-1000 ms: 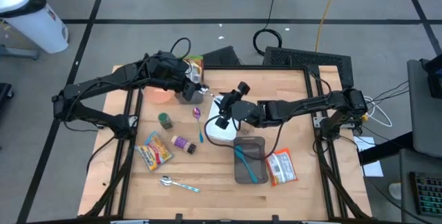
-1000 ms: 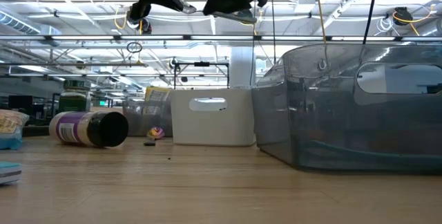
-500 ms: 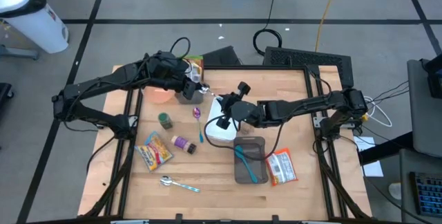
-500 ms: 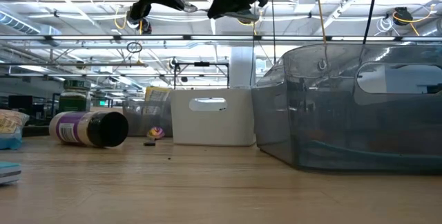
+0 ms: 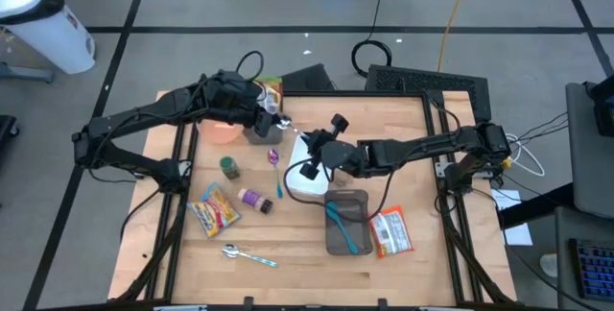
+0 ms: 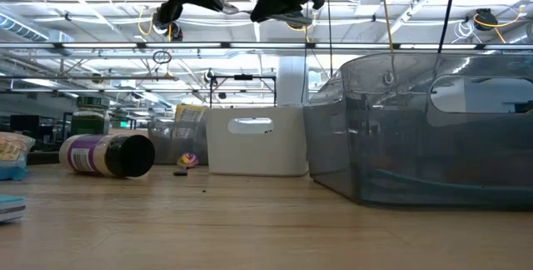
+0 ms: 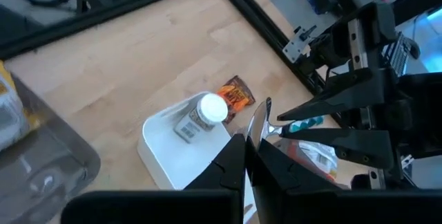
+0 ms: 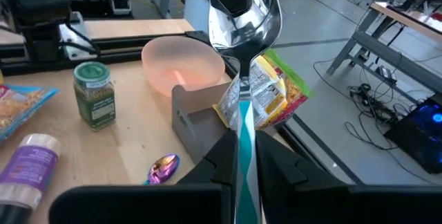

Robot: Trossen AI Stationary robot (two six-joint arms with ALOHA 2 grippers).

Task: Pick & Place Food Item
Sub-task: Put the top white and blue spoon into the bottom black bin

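A spoon [image 8: 252, 20] with a shiny metal bowl and a teal-and-white handle hangs in the air between my two grippers, above the far middle of the table. My left gripper [image 5: 279, 125] is shut on the spoon's bowl end. My right gripper [image 5: 304, 144] faces it from the table's right and is shut on the handle. A white-capped bottle [image 7: 200, 113] lies in a white tray [image 5: 309, 179] below them. Snack bags lie at the near left [image 5: 216, 210] and the near right [image 5: 390, 231]. My left gripper pinches the spoon's bowl [image 7: 260, 119] between its two fingers, coming from the table's left and slanting down. The spoon is clear of the table. My right gripper pinches the spoon's handle [image 8: 243, 124] between its two fingers, which lie along the handle. It comes nearly level from the table's right, and the bowl sticks out beyond its fingertips.
At the far left stand a pink bowl [image 5: 224, 131] and a grey clear box [image 5: 259, 131] with a snack bag [image 8: 271, 92] in it. A green jar [image 5: 230, 166], a purple bottle [image 5: 255, 199], loose spoons [image 5: 247, 254] and a grey bin [image 5: 347, 223] lie nearer.
My right gripper's fingers have drawn together onto the spoon's handle. Both arms have kept their places, and the spoon stays in the air between them.
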